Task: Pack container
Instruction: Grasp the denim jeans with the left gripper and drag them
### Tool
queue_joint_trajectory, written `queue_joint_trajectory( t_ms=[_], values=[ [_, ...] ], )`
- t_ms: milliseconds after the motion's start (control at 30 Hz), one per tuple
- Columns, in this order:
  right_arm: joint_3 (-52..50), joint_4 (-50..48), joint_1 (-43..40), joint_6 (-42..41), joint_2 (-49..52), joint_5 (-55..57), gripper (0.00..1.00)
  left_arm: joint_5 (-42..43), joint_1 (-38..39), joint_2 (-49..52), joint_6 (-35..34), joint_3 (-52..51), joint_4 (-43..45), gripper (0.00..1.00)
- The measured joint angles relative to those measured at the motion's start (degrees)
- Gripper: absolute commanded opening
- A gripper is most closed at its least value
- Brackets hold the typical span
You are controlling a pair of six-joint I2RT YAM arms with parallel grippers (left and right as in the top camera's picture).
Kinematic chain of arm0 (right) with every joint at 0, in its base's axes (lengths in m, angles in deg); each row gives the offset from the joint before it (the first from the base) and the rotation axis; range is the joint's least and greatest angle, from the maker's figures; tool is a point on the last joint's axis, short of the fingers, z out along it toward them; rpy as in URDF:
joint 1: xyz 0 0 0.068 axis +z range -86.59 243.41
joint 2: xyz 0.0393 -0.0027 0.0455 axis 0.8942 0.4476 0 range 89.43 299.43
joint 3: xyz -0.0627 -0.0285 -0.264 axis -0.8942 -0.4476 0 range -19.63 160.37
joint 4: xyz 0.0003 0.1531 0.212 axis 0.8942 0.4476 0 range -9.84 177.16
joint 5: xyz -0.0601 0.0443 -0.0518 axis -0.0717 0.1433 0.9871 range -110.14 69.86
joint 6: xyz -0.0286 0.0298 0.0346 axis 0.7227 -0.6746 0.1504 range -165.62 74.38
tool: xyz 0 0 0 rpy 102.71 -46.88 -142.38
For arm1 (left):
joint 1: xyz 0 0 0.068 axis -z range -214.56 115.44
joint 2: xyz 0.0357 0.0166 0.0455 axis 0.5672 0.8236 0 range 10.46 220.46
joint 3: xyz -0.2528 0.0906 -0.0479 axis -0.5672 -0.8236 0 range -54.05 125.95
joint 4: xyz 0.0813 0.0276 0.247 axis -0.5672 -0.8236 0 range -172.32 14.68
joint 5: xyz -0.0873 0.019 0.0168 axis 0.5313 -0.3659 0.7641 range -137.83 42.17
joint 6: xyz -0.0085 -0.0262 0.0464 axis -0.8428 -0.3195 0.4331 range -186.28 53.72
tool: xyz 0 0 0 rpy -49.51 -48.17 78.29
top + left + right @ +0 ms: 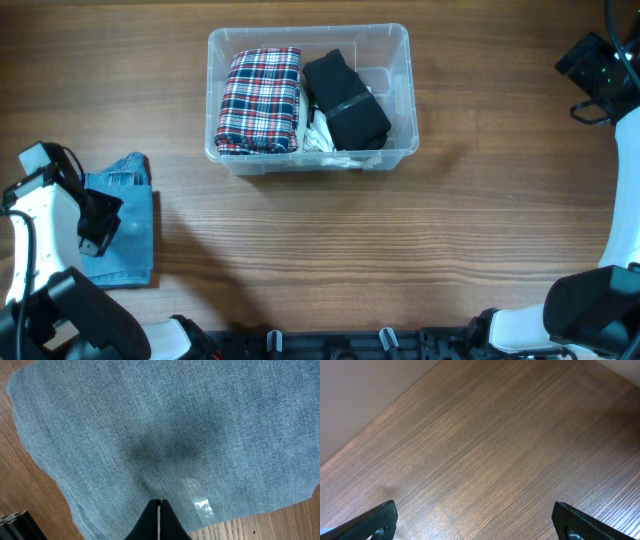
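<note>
Wood table (300,260) | container (388,58) well apart, forward-right of left gripper (160,504)

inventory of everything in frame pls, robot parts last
container: 1, clear, far middle of the table
plaid garment: 1, red, white and navy, folded, left half of the container
black garment: 1, black, right half of the container
white item: 1, white, in the container, partly under the black garment; what it is unclear
jeans: 1, light blue, folded, on the table at the left edge
clear patch: 1, shiny, on the jeans
table: 1, brown wood
left gripper: 1, black, shut, tips at the jeans; pinch unclear
right gripper: 1, black, open, over bare table
</note>
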Motion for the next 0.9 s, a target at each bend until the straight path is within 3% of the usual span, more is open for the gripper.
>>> queue_joint_trajectory(
  t_ms=[567,900],
  values=[
    [0.0,-0.02,0.0,0.0,0.0,0.0,1.0,-2.95,0.0,8.76,-0.44,-0.24,8.98,0.04],
    [0.0,0.0,0.0,0.0,0.0,0.0,1.0,11.87,-1.33,10.45,-4.5,0.33,17.9,0.07]
  ],
)
